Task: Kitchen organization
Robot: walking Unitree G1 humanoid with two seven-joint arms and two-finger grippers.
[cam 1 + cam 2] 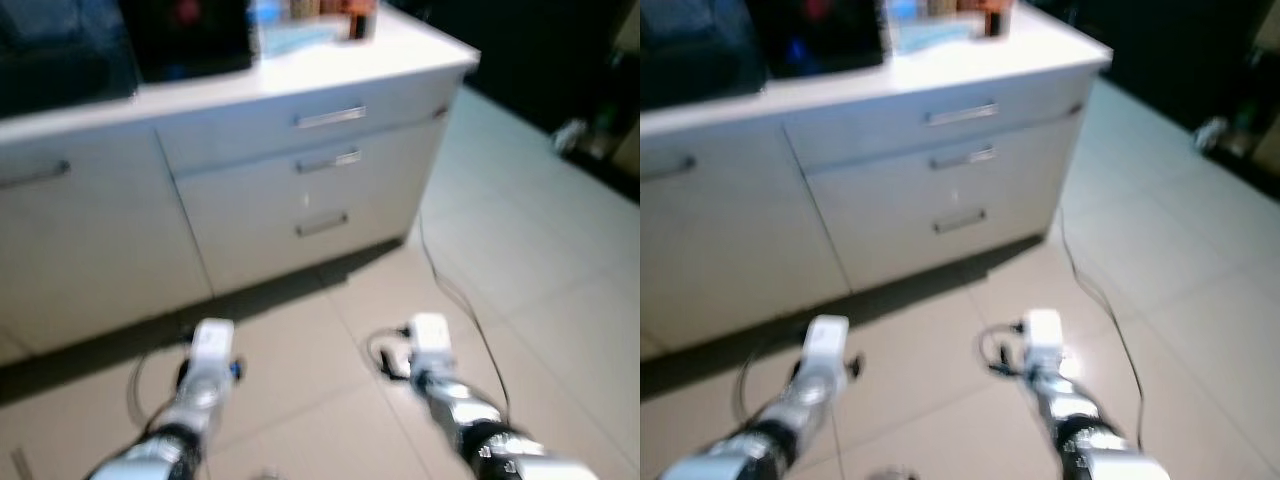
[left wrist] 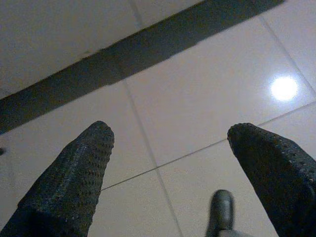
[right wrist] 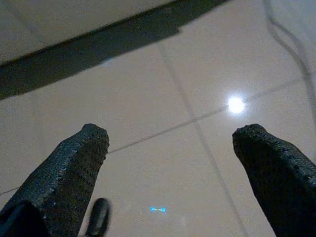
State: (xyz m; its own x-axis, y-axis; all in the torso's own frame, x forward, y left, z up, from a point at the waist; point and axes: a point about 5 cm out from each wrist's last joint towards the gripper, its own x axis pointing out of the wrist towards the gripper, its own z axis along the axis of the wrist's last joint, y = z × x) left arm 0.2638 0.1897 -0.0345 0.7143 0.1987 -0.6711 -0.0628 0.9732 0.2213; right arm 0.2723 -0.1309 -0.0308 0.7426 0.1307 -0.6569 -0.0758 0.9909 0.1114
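Observation:
A white kitchen cabinet (image 1: 290, 200) with three drawer handles, the top one (image 1: 330, 117), stands ahead of me, blurred. On its white countertop (image 1: 400, 50) sit a dark appliance (image 1: 185, 35) and some jars (image 1: 358, 18) at the back. My left arm (image 1: 205, 375) and right arm (image 1: 440, 375) hang low over the beige tiled floor, short of the cabinet. In the wrist views my left gripper (image 2: 165, 133) and my right gripper (image 3: 170, 133) are both open, with only floor tiles between their black fingers.
A thin cable (image 1: 455, 295) runs across the floor from the cabinet's right corner. A dark shadowed gap (image 2: 148, 59) lies under the cabinet base. Open tiled floor (image 1: 540, 250) stretches to the right, with dark furniture (image 1: 560, 60) beyond it.

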